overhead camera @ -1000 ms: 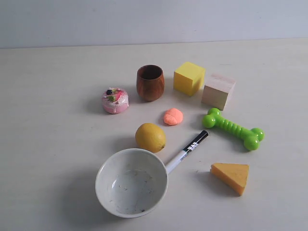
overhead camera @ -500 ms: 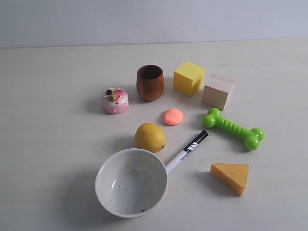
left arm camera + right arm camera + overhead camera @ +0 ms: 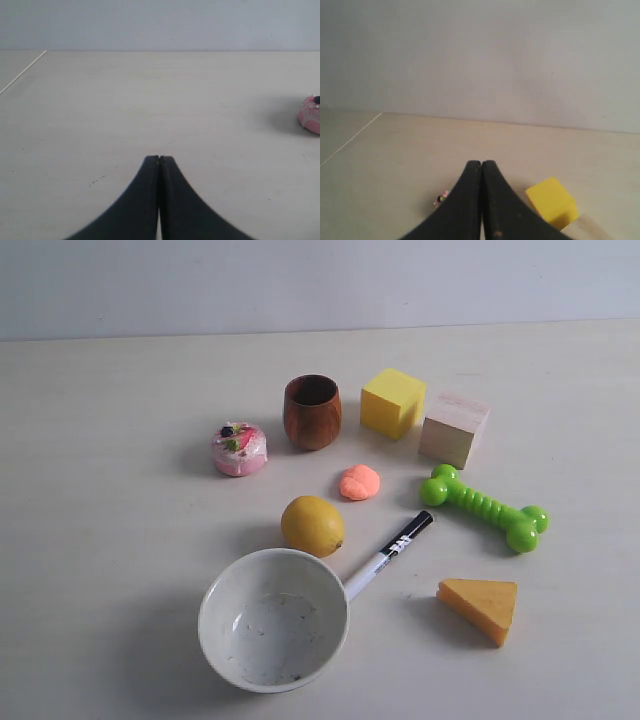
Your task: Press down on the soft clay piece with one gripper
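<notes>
Nothing on the table has stirred over the last second: from the pink cake toy at the left, past the wooden cup, the lemon and the white bowl, every piece sits where it sat, and neither arm has come into the exterior view. So the press looks not yet begun. The soft clay piece is a rounded, undented salmon-orange lump near the middle of the spread. It lies apart from the lemon on its near-left side, beyond the black-capped marker, and to the left of the green bone toy. Further right stand the yellow cube and the pale wooden block, with the cheese wedge nearest the front. The left gripper has its fingers pressed together tip to tip with nothing between them. It hangs over bare tabletop, and only the edge of the cake toy shows off to one side of its camera. The right gripper is likewise closed tight and empty, held higher, with the yellow cube just past its fingers. The clay shows in neither wrist camera, so I'd judge either arm has some way to travel before it can bear down on the lump.
</notes>
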You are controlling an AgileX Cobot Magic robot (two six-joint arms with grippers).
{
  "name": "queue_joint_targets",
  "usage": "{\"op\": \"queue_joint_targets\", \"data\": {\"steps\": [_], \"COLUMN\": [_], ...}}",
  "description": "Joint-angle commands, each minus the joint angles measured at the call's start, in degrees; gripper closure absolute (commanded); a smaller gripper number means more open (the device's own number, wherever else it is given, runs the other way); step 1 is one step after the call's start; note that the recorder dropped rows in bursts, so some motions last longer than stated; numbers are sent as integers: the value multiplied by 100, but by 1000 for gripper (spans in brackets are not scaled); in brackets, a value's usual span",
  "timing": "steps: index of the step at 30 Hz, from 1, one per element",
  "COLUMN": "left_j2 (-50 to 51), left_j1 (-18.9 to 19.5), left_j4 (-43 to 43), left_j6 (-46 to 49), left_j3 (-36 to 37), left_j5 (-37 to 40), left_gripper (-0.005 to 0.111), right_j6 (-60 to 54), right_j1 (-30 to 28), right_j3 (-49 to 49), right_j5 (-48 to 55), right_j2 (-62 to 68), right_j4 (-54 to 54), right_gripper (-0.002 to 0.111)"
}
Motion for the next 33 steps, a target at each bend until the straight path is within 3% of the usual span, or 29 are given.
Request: {"op": "queue_joint_targets", "data": {"steps": [1,5,12,23,25,33], "left_j2": [-38,-38,-38,-38,-38,-38], "left_j1": [-31,-31,-31,-31,-31,-31], "left_j4": [-12,-12,-12,-12,-12,-12], "left_j6": [-10,-10,-10,-10,-10,-10], "left_j3": [0,0,0,0,0,0], "left_j5": [-46,-46,-46,-46,-46,-46], "left_gripper": [107,107,107,107,107,107], "right_j6": [35,56,225,263,-130,-2681], "right_j1": [421,895,1690,1892,1892,1892], "right_j3": [-41,-41,-41,-41,-41,-41], "right_j5": [798,1667,2185,2276,2185,1930], "right_j2": [296,474,917,1155,1167,1489], "right_j4": [-27,-27,-27,-27,24,2324], "right_gripper": [108,108,108,108,108,108]}}
